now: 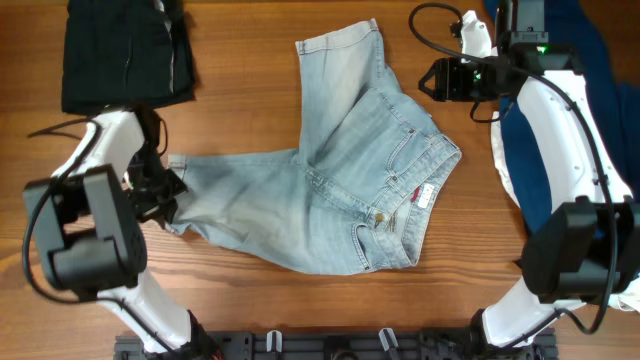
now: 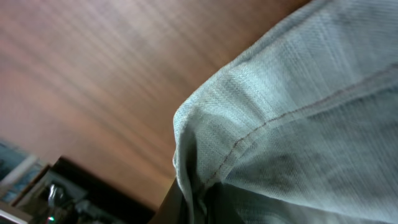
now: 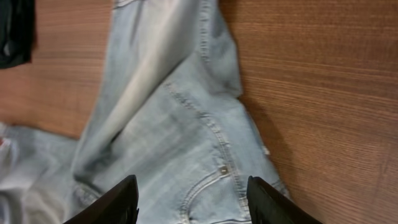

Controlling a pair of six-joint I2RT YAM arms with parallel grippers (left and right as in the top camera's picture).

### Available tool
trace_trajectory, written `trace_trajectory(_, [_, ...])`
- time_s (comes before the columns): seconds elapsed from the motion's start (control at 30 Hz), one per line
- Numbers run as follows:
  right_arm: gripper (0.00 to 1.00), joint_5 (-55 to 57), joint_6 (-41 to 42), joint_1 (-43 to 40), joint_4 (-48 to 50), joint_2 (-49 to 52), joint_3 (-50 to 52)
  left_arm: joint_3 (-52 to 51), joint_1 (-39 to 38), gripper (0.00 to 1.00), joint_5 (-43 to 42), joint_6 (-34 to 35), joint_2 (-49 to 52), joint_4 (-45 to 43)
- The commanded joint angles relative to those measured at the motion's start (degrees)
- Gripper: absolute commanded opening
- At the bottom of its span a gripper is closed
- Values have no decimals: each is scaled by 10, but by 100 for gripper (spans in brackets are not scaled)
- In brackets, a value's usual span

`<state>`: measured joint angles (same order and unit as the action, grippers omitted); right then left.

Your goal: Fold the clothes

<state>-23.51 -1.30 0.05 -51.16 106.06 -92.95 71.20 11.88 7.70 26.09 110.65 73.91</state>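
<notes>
Lying spread flat on surface (image 1: 250, 80): denim shorts (image 1: 340, 190), 1 leg hem pinched in closed left end effector (image 1: 165, 195). Right end effector (image 3: 193, 205) wide apart, empty, near other leg.

Left hand (image 1: 168, 197) grip hidden by shorts (image 2: 298, 124)

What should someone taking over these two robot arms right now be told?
Left tool: at the hem of one leg of the pale blue denim shorts; whether it grips cannot be confirmed.
Right tool: open, empty, hovering beside the shorts' other leg.
Shorts lie flat and unfolded mid-table, legs splayed.
Black garment sits at the far left corner; navy garment and white garment at the right edge.
Done: no fold on the shorts.
Left: fold them, then the rest.
</notes>
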Motion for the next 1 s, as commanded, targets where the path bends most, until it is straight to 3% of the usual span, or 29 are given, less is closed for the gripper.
trace_trajectory(0.0, [57, 10, 16, -1, 10, 29, -11, -30, 18, 4, -7, 18, -115, 9])
trace_trajectory(0.13, [62, 10, 19, -1, 16, 32, -11, -45, -8, 5, -43, 18, -209, 6])
trace_trajectory(0.2, [71, 10, 19, -1, 8, 32, -11, -45, -49, 48, -53, 18, -234, -11])
trace_trajectory(0.23, [74, 10, 19, -1, 2, 32, -11, -45, -61, 63, -53, 18, -234, -15])
trace_trajectory(0.27, [80, 10, 19, -1, -4, 32, -11, -45, -77, 91, -52, 18, -233, -19])
trace_trajectory(0.3, [90, 11, 19, -1, -15, 32, -11, -45, -85, 100, -51, 18, -233, -24])
trace_trajectory(0.33, [100, 11, 19, -1, -30, 32, -11, -44, -90, 100, -51, 18, -233, -31])
trace_trajectory(0.47, [100, 35, 43, -1, -118, 32, -2, -29, -90, 100, -55, 17, -233, -87])
trace_trajectory(0.57, [100, 62, 76, -1, -152, 32, 43, 1, -96, 100, -102, -28, -233, -136])
trace_trajectory(0.73, [100, 59, 138, -2, -126, 32, 132, 14, -124, 100, -110, -52, -233, -228])
trace_trajectory(0.87, [100, 57, 153, -1, -118, 32, 137, 14, -129, 100, -87, -53, -233, -237])
trace_trajectory(0.97, [96, 50, 187, 1, -46, 32, 171, 14, -129, 100, -78, -60, -233, -236])
